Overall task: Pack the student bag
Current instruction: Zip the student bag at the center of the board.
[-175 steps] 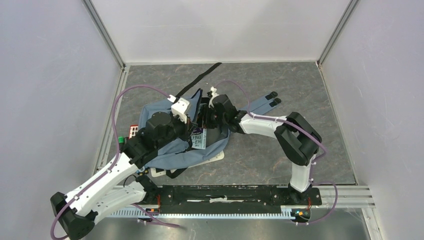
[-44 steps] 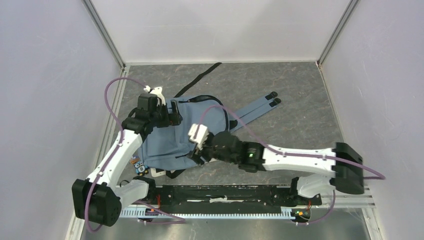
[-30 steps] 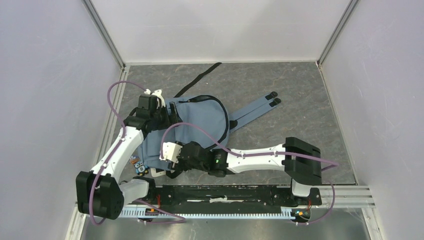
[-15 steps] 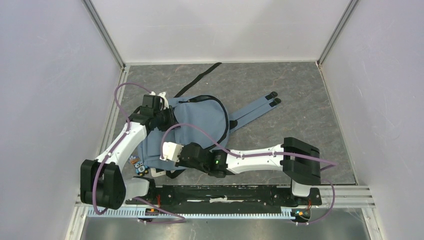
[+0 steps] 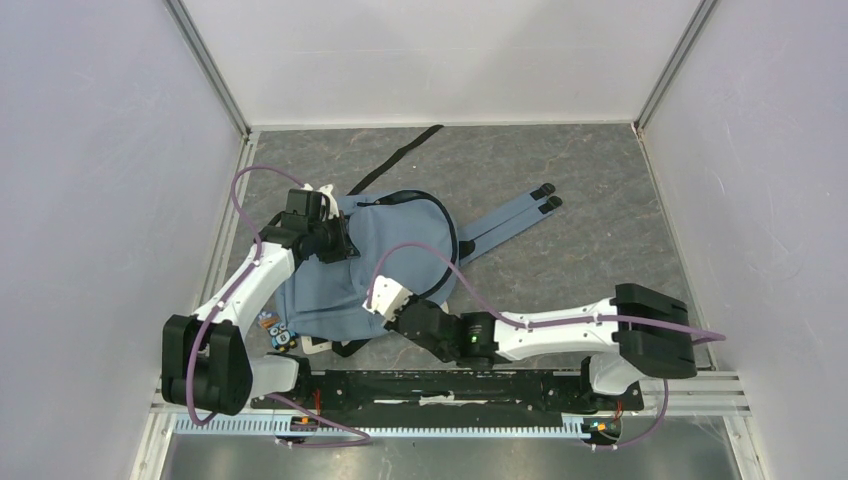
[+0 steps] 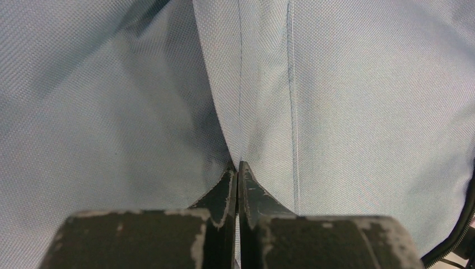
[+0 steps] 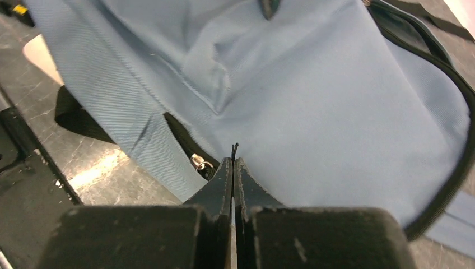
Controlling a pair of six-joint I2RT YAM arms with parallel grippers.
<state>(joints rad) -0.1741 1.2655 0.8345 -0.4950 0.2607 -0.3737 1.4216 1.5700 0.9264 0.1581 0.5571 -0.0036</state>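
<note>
The student bag (image 5: 400,245) lies flat on the table, grey-blue with black trim, and fills the left wrist view (image 6: 347,84). My left gripper (image 5: 338,244) is near its middle, shut with a raised fold of the bag's fabric pinched between the tips (image 6: 238,163). At the bag's near edge my right gripper (image 5: 383,312) is shut on a thin black zip pull (image 7: 234,147) that sticks up between its tips. A metal zip ring (image 7: 200,163) shows in a dark slit just left of them. The bag's blue panel (image 7: 313,95) spreads out ahead.
Two blue shoulder straps (image 5: 510,215) trail right from the bag. A loose black strap (image 5: 400,155) lies toward the back wall. A white flat thing (image 5: 312,346) and a small colourful item (image 5: 273,328) poke out at the bag's near left. The black base rail (image 5: 470,388) runs along the front.
Both grippers have closed. The left one shut on the bag's fabric near its middle. The right arm came to the bag's near edge and shut on the zip pull.
</note>
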